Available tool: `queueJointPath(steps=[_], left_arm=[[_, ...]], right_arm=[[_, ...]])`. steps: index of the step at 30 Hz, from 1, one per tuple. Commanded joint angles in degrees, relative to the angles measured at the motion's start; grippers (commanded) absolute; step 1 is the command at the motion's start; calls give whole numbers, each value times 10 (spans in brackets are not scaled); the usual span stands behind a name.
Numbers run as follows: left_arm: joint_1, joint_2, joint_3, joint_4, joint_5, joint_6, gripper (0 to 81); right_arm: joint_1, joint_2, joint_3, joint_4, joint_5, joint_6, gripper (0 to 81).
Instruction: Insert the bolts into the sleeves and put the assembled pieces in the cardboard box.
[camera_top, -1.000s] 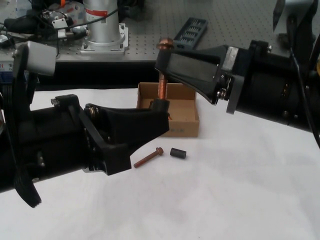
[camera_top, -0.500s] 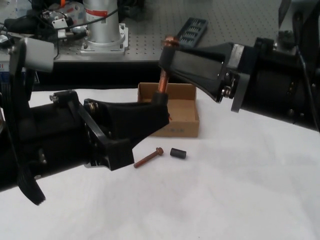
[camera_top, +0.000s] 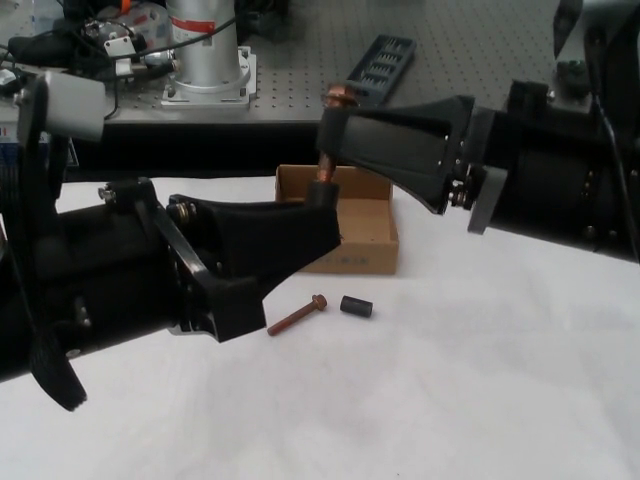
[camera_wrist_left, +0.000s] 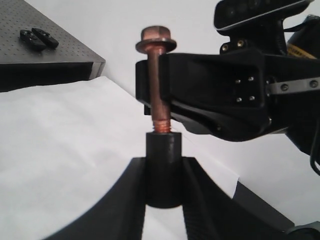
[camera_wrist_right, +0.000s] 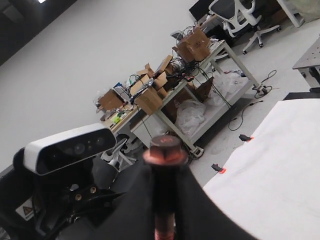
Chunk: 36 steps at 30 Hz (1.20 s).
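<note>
My left gripper is shut on a black sleeve, held upright above the cardboard box. My right gripper is shut on a copper bolt, head up, with its threaded tip at the sleeve's top opening. In the high view the bolt stands directly over the sleeve. The right wrist view looks along the bolt to its flanged head. A second copper bolt and a second black sleeve lie loose on the white cloth in front of the box.
A grey perforated bench lies behind the cloth, with a metal post base, cables and a dark ribbed tray. The white cloth is bare at the front right.
The right gripper has lowered the bolt and levelled out, bringing its tip down to the sleeve. The left gripper has risen slightly with the sleeve.
</note>
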Motion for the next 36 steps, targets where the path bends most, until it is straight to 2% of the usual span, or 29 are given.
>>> queueJointPath(steps=[1, 9, 15, 22, 31, 33, 36], left_arm=[[3, -1, -6, -21, -11, -3, 6], [3, -1, -6, -3, -9, -3, 6], [3, -1, -6, -20, -10, -3, 6], [3, -1, -6, -20, -9, -3, 6], [3, -1, -6, -20, -12, 10, 6], [3, -1, -6, -20, -12, 15, 6], [3, -1, -6, -20, -12, 19, 6]], right_arm=[[2, -9, -2, 17, -47, 0, 19], [2, -9, -2, 22, -93, -11, 19], [2, -9, -2, 88, -113, -42, 19], [2, -9, -5, 107, -115, -74, 19], [2, -9, -4, 107, -113, -71, 4], [2, -9, -4, 107, -112, -71, 74], [2, -9, -4, 107, -96, -64, 334]])
